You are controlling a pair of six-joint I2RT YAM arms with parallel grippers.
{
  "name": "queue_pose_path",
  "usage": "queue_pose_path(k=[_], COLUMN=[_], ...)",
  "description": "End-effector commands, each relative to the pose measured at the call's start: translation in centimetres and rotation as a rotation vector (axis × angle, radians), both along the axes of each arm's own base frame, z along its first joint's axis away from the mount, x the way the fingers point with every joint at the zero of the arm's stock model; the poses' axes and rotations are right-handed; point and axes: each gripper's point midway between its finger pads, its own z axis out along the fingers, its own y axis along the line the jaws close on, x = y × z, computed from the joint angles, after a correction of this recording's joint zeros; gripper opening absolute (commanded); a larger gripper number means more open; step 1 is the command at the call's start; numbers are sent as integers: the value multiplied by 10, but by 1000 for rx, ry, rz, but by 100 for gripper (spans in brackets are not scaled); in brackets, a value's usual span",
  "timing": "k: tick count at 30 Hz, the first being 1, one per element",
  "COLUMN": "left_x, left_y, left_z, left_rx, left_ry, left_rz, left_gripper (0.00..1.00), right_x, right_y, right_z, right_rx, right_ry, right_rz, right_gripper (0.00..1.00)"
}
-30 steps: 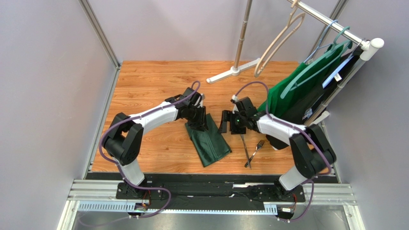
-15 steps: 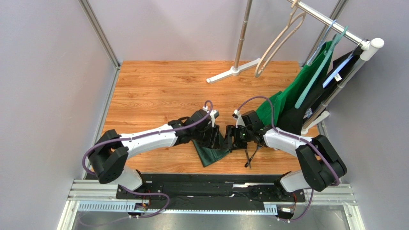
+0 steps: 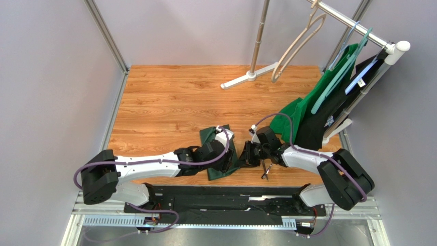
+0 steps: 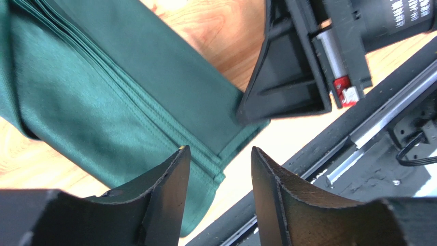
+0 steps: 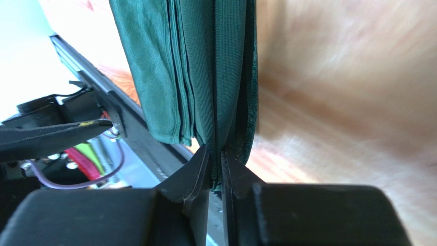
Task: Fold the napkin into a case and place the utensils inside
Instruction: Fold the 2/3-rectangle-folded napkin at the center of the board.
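Wood-grain bench (image 3: 164, 97) between grey walls, with a garment rail and a bright green garment (image 3: 308, 110) at the far right. The napkin (image 4: 102, 92) lies near the front edge of the bench as a narrow strip of several stacked layers, its long edges showing parallel folds.

Right tool (image 5: 216, 154): fingers pressed almost together, pinching one thin layer at the end of the napkin; the other layers lie beside it, outside the grip. Left tool (image 4: 218, 156): fingers spread, hovering just above the near corner of the cloth with nothing between them.

The utensils (image 3: 266, 171) rest on the bench just right of the napkin, partly hidden under the right arm and not yet in the cloth.

The step in hand appears to be turning the folded napkin straight on the bench. To do it well:
- The right tool should lay the corner it holds down straight, slowly, so that the strip does not drag or unfold.
- The left tool should leave the napkin and go to the utensils.
- The opening should face the utensils, and the lift should stay low enough to preserve the creases.
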Motion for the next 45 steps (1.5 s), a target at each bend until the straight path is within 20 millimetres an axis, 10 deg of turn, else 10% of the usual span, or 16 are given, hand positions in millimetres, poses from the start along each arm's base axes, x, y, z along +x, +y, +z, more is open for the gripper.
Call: queue_pose_path(k=[1,7,15,28,38,45], left_x=[5,-2,-9,-15,-16,-19], left_y=[-10,-27,-54,-43,-25,-13], left_z=[13,2,-20,-53,-39,-20], left_rx=[21,134,281,475,440,352], left_ry=[-120,-128,-111,-66,-70,-75], left_rz=[-10,-36,-48,47,100,115], left_gripper=[57,59,60,59,18,7], right_x=[-5,24,34,28,32,49], right_y=[23,-32,-103,-96,-78,-52], right_z=[29,34,24,21,27,44], right_rx=[128,-45,-295,-210,-113,6], right_ry=[8,-71,-57,-76,-97,-108], right_rz=[-61,-168,-285,-270,-196,-180], right_gripper=[15,69,77,77,75,86])
